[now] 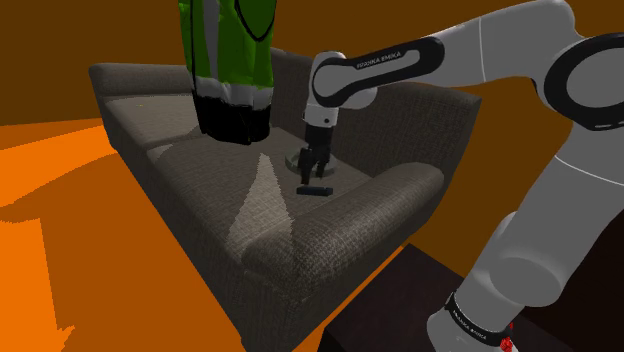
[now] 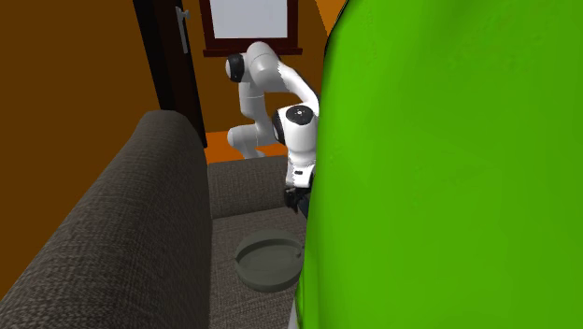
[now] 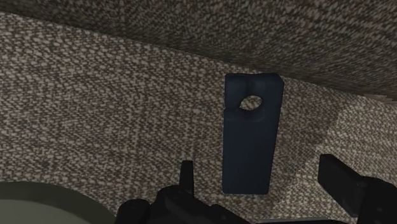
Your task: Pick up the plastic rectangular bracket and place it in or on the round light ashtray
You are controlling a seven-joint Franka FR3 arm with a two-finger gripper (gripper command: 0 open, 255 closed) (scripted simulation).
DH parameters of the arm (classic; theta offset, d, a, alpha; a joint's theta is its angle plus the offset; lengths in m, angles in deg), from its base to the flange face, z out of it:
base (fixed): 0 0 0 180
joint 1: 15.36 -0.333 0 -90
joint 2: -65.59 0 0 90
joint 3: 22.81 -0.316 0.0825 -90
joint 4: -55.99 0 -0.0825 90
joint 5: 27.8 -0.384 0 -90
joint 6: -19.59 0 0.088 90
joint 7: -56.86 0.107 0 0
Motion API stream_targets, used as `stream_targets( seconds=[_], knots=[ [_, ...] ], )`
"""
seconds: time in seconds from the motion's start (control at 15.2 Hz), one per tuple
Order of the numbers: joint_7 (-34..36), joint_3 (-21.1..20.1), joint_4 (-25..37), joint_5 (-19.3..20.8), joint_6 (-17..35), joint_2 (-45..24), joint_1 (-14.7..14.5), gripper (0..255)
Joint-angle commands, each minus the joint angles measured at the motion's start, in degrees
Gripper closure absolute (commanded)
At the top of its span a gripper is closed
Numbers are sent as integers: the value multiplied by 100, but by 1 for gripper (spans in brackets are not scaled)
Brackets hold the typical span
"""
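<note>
Tool [image 3: 257, 170] wide open, holding nothing, fingers straddling near end of dark blue bracket [image 3: 251, 135]. Bracket flat on sofa seat [image 1: 190, 150], just beside grey ashtray [image 2: 269, 263].

Risks:
- thin part on soft cushion: fingertips may snag fabric or ride over it
- end-only pinch: bracket may pivot, drop short of ashtray

Wrist view gives bracket's hole and finger alignment. Second exterior view gives ashtray's whole rim and empty bowl.
</note>
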Motion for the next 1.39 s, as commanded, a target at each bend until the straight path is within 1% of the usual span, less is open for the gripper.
stream_targets(
  seconds=[0.0, 0.26, 0.73, 0.79, 1.32],
  knots=[
    [-28, -11, -93, -31, 160, -76, -11, 0],
    [-37, -33, -306, -53, 433, -133, -33, 0],
    [-37, -33, -305, -53, 432, -133, -33, 0],
    [-37, -33, -305, -53, 432, -133, -33, 255],
    [-37, -33, -305, -53, 432, -133, -33, 255]
  ],
)
